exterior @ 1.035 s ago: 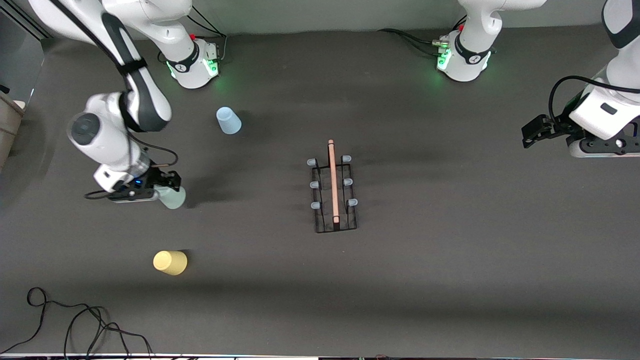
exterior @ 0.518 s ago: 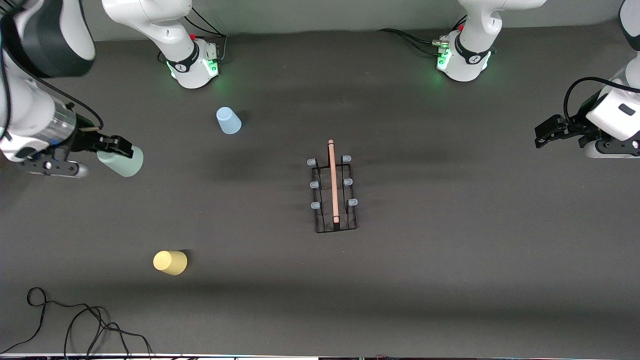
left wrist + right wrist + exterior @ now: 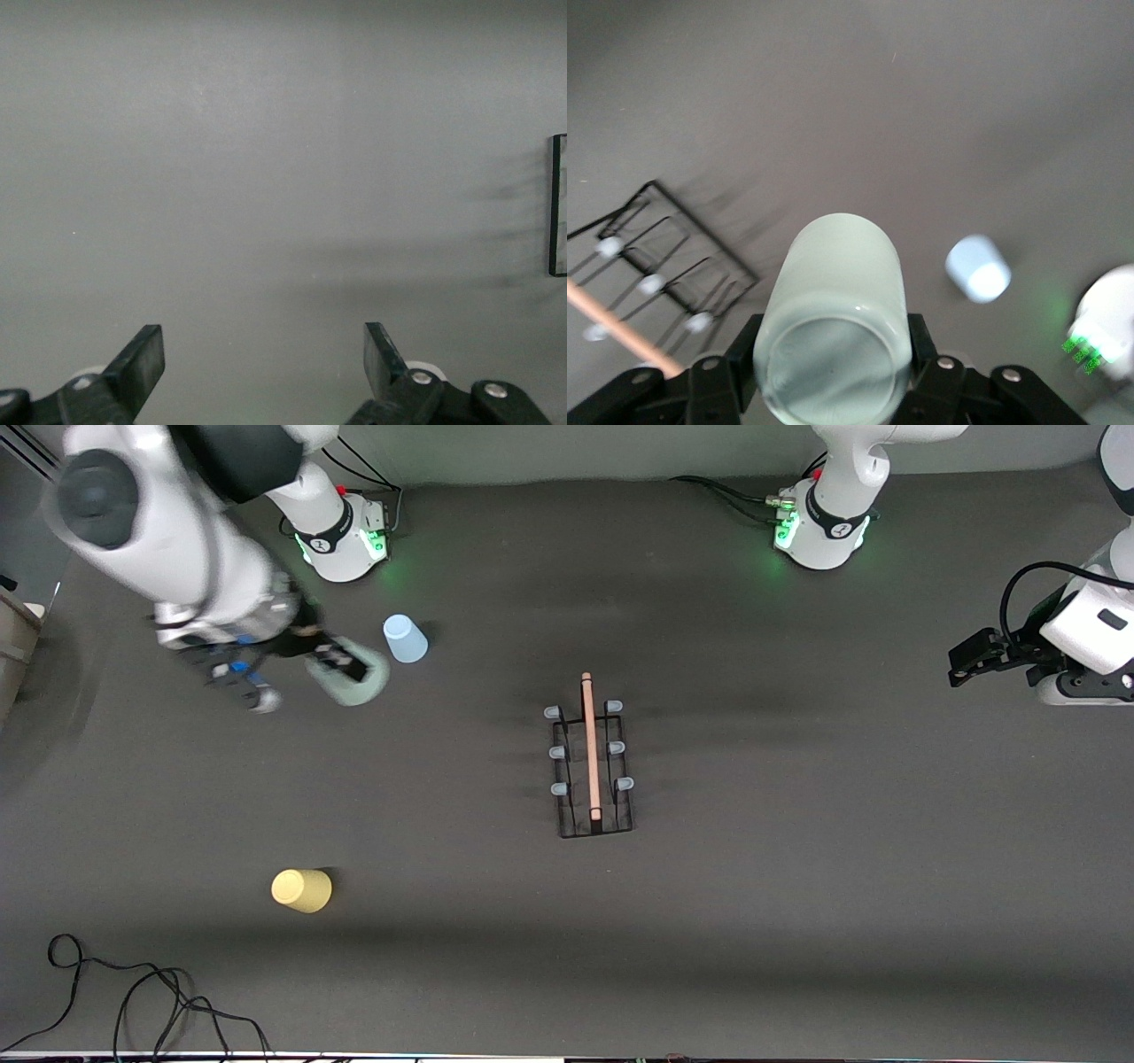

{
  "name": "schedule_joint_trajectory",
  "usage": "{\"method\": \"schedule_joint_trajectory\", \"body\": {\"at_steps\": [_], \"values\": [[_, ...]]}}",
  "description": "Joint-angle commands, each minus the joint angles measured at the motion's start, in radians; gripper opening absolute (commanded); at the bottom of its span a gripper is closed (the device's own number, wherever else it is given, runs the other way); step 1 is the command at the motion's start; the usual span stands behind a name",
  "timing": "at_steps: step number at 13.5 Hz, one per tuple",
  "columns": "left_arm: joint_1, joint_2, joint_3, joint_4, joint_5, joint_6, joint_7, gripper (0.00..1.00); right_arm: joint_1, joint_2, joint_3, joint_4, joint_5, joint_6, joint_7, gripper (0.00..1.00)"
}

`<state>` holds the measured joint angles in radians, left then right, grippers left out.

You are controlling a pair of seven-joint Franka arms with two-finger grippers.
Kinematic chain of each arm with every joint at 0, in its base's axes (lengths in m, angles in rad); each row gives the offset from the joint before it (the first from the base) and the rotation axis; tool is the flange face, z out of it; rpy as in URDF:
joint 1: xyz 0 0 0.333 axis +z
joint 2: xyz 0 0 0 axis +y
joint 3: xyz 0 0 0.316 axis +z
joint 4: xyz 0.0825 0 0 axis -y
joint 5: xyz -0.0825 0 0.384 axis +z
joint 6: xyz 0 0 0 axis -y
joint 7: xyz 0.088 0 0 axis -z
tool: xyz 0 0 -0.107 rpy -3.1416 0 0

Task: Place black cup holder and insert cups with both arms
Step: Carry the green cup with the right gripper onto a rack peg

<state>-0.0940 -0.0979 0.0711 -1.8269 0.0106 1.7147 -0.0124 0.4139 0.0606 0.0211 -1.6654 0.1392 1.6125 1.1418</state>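
The right hand (image 3: 341,666) is up in the air over the right arm's end of the table (image 3: 797,921), pinching the mint cup (image 3: 350,677) between its fingers; in the right wrist view the cup (image 3: 833,319) fills the gap between the two black fingers (image 3: 921,341) and is upside down, its closed bottom toward the camera. The blue cup (image 3: 405,638) stands upside down on the table just beside the held cup, near the right arm's base. The yellow cup (image 3: 302,890) stands upside down too, well apart from both and much nearer to the front camera. The rack (image 3: 593,766) sits near the middle of the table with its wooden rod (image 3: 589,744) running along the top and pale-tipped pegs (image 3: 557,752) on either side, none of them carrying a cup. The left hand (image 3: 966,660) waits in the air over the left arm's end of the table, its fingers (image 3: 142,363) spread wide with nothing between them; an edge of the rack (image 3: 556,204) shows in its wrist view.
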Motion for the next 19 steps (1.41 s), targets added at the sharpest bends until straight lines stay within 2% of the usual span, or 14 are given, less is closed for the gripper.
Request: {"method": "schedule_joint_trajectory", "body": {"at_steps": [1,5,9,15,19], "values": [[-0.001,-0.023,0.004,0.003,0.006,-0.036,0.025,1.0,0.106,0.169,-0.01,0.195,0.042,0.007,0.307,0.0],[0.008,-0.022,0.006,0.005,0.006,-0.038,0.037,1.0,0.258,0.32,-0.012,0.308,0.037,0.082,0.613,0.0],[0.008,-0.023,0.036,0.005,-0.001,-0.052,0.074,0.99,0.315,0.381,-0.015,0.296,0.027,0.147,0.673,0.0],[0.005,-0.036,0.041,0.012,-0.001,-0.084,0.088,1.0,0.313,0.401,-0.017,0.153,0.002,0.319,0.667,0.0],[0.007,-0.052,0.042,0.012,-0.006,-0.095,0.091,1.0,0.321,0.456,-0.017,0.119,0.002,0.392,0.668,0.0]]}}
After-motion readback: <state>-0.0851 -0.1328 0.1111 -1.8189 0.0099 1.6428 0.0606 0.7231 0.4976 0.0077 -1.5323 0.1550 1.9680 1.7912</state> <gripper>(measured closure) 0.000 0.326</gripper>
